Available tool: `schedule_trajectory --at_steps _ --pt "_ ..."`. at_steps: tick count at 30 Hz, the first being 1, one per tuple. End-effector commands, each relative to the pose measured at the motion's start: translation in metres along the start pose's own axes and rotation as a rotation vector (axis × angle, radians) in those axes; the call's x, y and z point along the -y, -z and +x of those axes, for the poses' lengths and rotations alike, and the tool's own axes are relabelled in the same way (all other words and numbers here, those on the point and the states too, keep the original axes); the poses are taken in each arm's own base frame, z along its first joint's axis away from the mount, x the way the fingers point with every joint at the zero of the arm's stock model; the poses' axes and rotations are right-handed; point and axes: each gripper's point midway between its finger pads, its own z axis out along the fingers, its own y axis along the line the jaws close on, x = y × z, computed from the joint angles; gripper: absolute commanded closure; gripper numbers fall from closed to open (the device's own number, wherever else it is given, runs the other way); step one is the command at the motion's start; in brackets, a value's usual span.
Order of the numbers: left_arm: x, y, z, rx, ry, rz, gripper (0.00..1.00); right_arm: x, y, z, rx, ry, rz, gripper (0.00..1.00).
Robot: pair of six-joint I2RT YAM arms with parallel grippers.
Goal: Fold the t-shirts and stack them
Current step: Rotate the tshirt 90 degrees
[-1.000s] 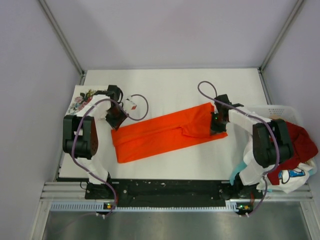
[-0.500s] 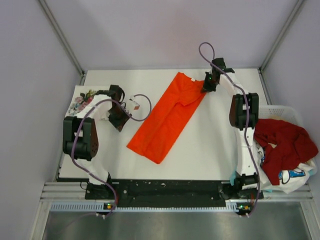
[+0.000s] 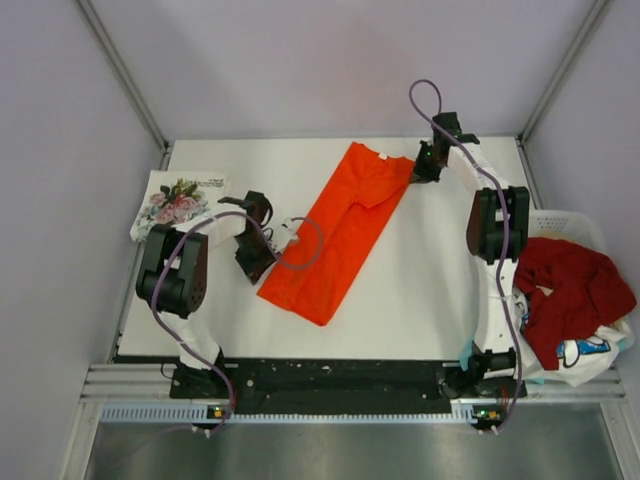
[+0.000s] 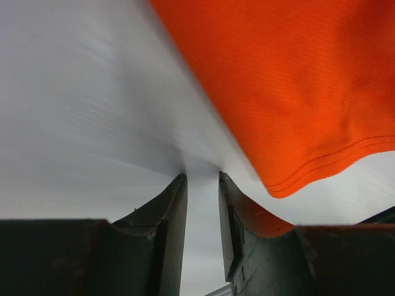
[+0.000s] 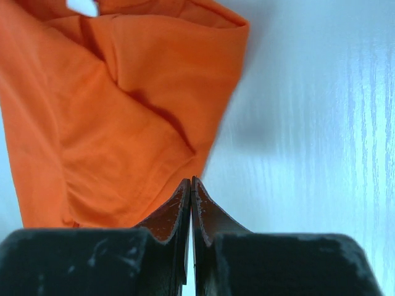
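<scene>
A bright orange-red t-shirt (image 3: 345, 235) lies diagonally across the white table, collar end far and hem end near. My right gripper (image 3: 422, 168) is at its far sleeve. In the right wrist view the jaws (image 5: 191, 180) are pressed together at the cloth's edge (image 5: 111, 123), which looks slightly lifted. My left gripper (image 3: 252, 262) sits low over bare table beside the shirt's near left edge. Its jaws (image 4: 202, 176) are a little apart and empty, with the shirt's hem corner (image 4: 296, 80) just to their right.
A folded white t-shirt with pink flower print (image 3: 178, 200) lies at the table's far left. A white lattice basket (image 3: 555, 217) at the right edge holds a dark red t-shirt (image 3: 575, 290) and a white tee with blue print (image 3: 585, 352).
My right gripper swung the shirt's right end to the far side, turning the shirt diagonal. My left gripper moved from near the floral shirt toward the orange shirt's near left edge.
</scene>
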Motion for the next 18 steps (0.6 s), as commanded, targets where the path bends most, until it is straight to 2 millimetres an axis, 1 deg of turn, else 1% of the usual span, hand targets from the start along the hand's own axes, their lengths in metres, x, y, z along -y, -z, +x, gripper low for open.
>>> schedule_trajectory --at_steps 1,3,5,7,9,10,12,14,15,16,17,18 --pt "0.046 -0.016 -0.002 0.012 -0.136 0.130 0.68 0.015 -0.024 -0.008 -0.021 -0.141 -0.046 0.98" --pt "0.070 -0.022 -0.001 0.010 -0.213 0.188 0.68 0.007 -0.045 -0.006 -0.050 -0.169 -0.116 0.98" --pt "0.095 -0.025 -0.003 0.012 -0.296 0.247 0.67 -0.009 -0.058 -0.010 -0.062 -0.186 -0.215 0.98" --pt "0.119 -0.021 -0.010 0.036 -0.363 0.318 0.67 -0.019 -0.064 -0.017 -0.063 -0.204 -0.271 0.96" --pt "0.143 -0.012 -0.022 0.091 -0.430 0.386 0.67 -0.031 -0.055 -0.029 -0.036 -0.178 -0.312 0.93" --pt "0.151 -0.005 -0.027 0.123 -0.454 0.410 0.66 -0.036 -0.045 -0.037 -0.012 -0.146 -0.328 0.92" --pt "0.155 0.009 -0.034 0.161 -0.480 0.413 0.66 -0.043 -0.019 -0.048 0.033 -0.065 -0.346 0.88" --pt "0.149 0.021 -0.037 0.184 -0.505 0.362 0.65 -0.050 0.013 -0.051 0.071 0.026 -0.358 0.80" --pt "0.146 0.027 -0.038 0.195 -0.519 0.331 0.63 -0.054 0.035 -0.051 0.092 0.078 -0.366 0.74" --pt "0.143 0.032 -0.039 0.207 -0.534 0.300 0.61 -0.055 0.050 -0.044 0.093 0.117 -0.375 0.68" --pt "0.141 0.036 -0.039 0.215 -0.559 0.277 0.57 -0.063 0.074 -0.042 0.123 0.175 -0.402 0.63" --pt "0.139 0.042 -0.039 0.228 -0.580 0.256 0.52 -0.075 0.107 -0.037 0.175 0.257 -0.436 0.59"
